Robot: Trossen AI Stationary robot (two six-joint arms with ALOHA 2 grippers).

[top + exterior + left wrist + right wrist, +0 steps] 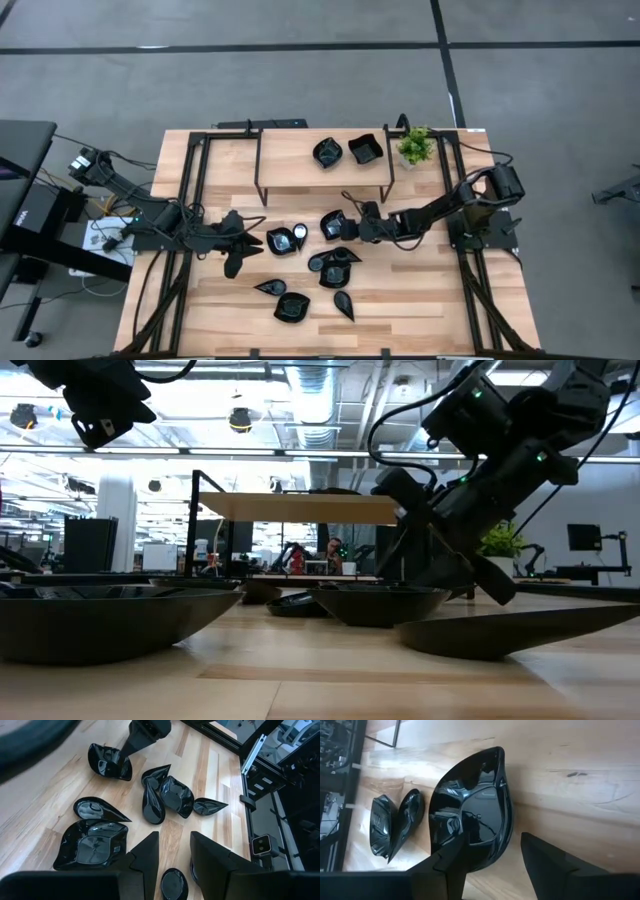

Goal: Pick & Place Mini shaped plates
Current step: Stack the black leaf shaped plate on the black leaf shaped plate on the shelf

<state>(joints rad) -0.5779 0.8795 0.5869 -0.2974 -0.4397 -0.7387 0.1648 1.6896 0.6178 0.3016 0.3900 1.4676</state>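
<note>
Several glossy black mini shaped plates lie on the wooden table (420, 300), and two more (325, 152) (365, 149) sit on the raised shelf at the far side. My right gripper (492, 855) stands open at a leaf-shaped plate (470, 810) near the table's middle (333, 225). One finger is over the plate's inside and the other is outside its rim. My left gripper (175, 852) hangs open above the table at the left of the group (235, 248), with a small oval plate (174, 884) below it. My right gripper straddles the leaf plate's rim (507, 820) at its rounded end, slanting down from the table's right side. One finger (450, 865) is above the plate's hollow and the other (550, 865) is over the bare wood beside it. Whether either finger touches the plate I cannot tell. The plate lies flat on the table.
A small green potted plant (415, 146) stands at the shelf's right end. The shelf's thin black legs (262, 170) stand on the far half of the table. Other plates cluster close by (281, 240) (335, 265) (292, 308). Bare wood shows at the near right.
</note>
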